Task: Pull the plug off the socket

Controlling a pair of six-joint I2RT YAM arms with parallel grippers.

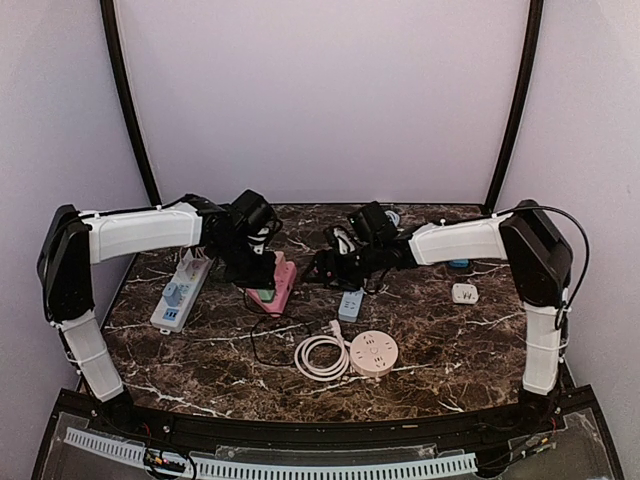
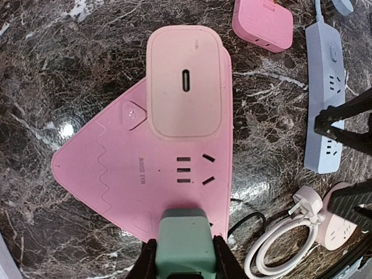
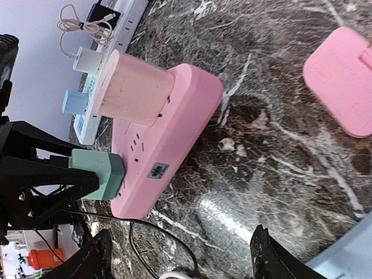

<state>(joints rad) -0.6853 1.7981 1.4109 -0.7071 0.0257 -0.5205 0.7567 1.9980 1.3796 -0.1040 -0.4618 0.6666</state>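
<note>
Grip step: my L pincer [image 2: 185, 261] is pinching the green plug [image 2: 183, 235], which looks fully seated at one end of the pink socket strip [image 2: 116, 168] on the desk [image 2: 46, 70], R pincer [image 3: 183, 258] spread nearby, so next calls for a straight pull off its face w/ R holding the strip down.

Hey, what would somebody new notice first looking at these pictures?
The pink strip mid-table stands out, with a pale charger plugged into it. The left gripper is clamped on a green plug at one end of it, while the right gripper hangs open beside it.
</note>
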